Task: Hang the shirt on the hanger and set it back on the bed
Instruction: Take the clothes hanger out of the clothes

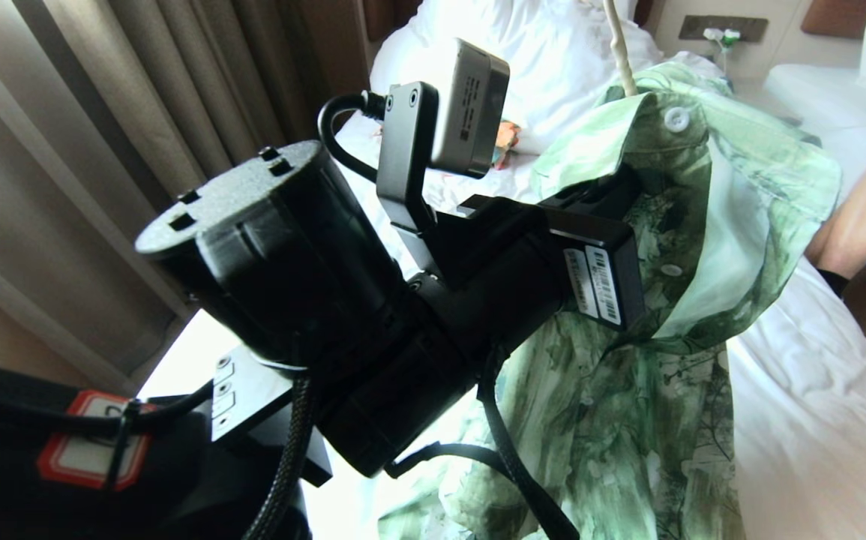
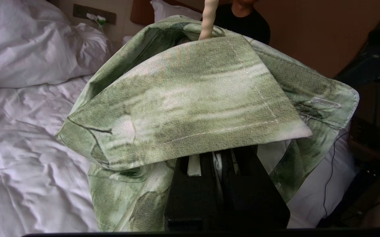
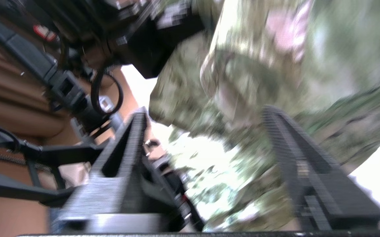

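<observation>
Under the shirt [image 2: 190, 98] collar, left gripper [image 2: 222, 158] fingers hidden, pinched together, right gripper [image 3: 206, 118] fingers wide.

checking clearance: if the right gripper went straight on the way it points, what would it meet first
Most likely the green and white floral print shirt, which fills the space just beyond the right gripper's open jaws; depth is unclear in the blur.

Left arm [image 1: 343, 300] fills most of the head view, blocking the way from the curtain [image 1: 103, 150] side. Shirt [image 1: 627, 390] hangs over the bed [image 1: 815, 420], collar draped over the left gripper [image 2: 222, 158]. Hanger [image 1: 620, 52] stem sticks up above the collar. Person's arm [image 1: 860, 217] crowds the far right. Bare sheet right of shirt gives room. Right gripper [image 3: 206, 115] jaws apart, cloth just ahead.
</observation>
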Tool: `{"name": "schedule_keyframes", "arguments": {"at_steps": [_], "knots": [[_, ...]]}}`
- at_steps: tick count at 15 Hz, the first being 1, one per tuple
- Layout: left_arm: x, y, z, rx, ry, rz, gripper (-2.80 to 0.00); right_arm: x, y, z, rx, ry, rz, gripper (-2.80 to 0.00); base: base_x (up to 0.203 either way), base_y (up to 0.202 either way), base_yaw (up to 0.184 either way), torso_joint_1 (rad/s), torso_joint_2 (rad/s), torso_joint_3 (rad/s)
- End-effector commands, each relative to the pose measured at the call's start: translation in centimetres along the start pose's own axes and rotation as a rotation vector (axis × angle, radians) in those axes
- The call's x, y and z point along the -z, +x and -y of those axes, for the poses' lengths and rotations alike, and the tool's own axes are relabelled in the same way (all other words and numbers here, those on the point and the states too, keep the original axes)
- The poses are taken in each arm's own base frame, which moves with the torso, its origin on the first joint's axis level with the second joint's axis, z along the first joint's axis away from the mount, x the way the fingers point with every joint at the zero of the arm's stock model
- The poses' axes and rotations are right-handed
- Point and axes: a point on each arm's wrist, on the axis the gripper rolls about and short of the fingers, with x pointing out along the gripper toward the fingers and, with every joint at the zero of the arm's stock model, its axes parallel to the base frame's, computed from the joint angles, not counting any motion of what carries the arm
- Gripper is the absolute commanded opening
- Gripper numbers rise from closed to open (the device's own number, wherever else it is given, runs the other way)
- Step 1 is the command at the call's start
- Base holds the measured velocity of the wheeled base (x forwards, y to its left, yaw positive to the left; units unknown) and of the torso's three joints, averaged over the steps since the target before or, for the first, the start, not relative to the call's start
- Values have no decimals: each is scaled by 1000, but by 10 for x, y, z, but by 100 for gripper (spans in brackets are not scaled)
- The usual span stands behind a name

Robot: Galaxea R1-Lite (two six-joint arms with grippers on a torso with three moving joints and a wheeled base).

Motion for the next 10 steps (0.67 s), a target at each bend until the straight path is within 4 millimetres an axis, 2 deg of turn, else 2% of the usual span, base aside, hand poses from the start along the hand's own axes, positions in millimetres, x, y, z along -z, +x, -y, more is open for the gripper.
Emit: {"name": "schedule_keyframes", "arguments": {"at_steps": [1, 6, 10], "knots": [[-1, 0, 1, 1, -2, 6, -280, -6, -6, -4, 2, -27, 29, -280, 0, 0, 0, 0, 0, 0], [0, 0, 3, 0, -2, -11, -280, -24, 8, -2, 55, -198, 73, -280, 0, 0, 0, 0, 0, 0], [-2, 1, 3, 2, -3, -6, -280, -34, 39, -5, 136, -342, 79, -280, 0, 0, 0, 0, 0, 0]]}}
